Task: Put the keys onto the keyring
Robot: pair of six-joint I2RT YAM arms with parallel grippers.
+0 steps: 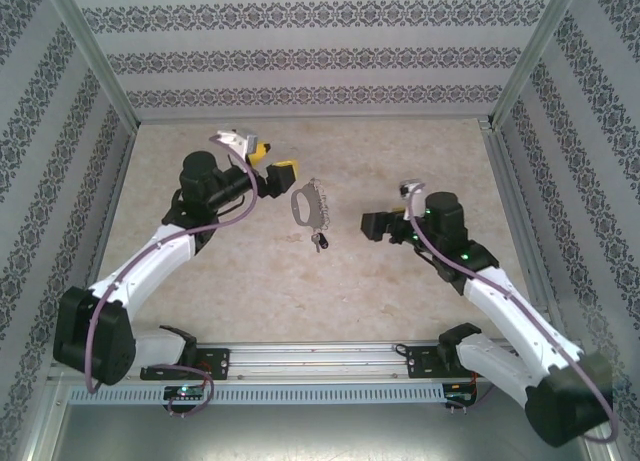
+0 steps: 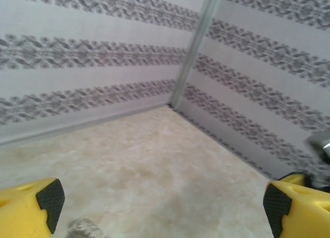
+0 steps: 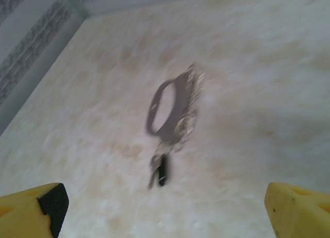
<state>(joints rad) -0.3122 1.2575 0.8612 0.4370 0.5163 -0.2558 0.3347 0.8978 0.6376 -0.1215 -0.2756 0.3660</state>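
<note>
The thin silver-grey oval metal keyring (image 1: 303, 203) lies flat near the middle of the pale marbled counter (image 1: 400, 301), with its short beaded chain along its 3 o'clock side. The tiny metal key with a dark head (image 1: 319, 243) lies at the ring's 6 o'clock, right at its lower end. In my right wrist view the keyring (image 3: 165, 111) and the key (image 3: 161, 171) are blurred, so I cannot tell whether the key is threaded on or only touching.

My left hand (image 1: 271, 160) is at about 10 o'clock from the ring, near it but apart. Its yellow fingers (image 2: 31, 204) stand wide with nothing between them, and that camera looks over bare counter toward the patterned wall corner (image 2: 178, 93).

My right hand (image 1: 368, 224) is at about 4 o'clock from the ring, apart from it and pointing toward it. It too is spread wide and empty, and in its own view (image 3: 165, 209) the ring lies at 12 o'clock of the gap.
</note>
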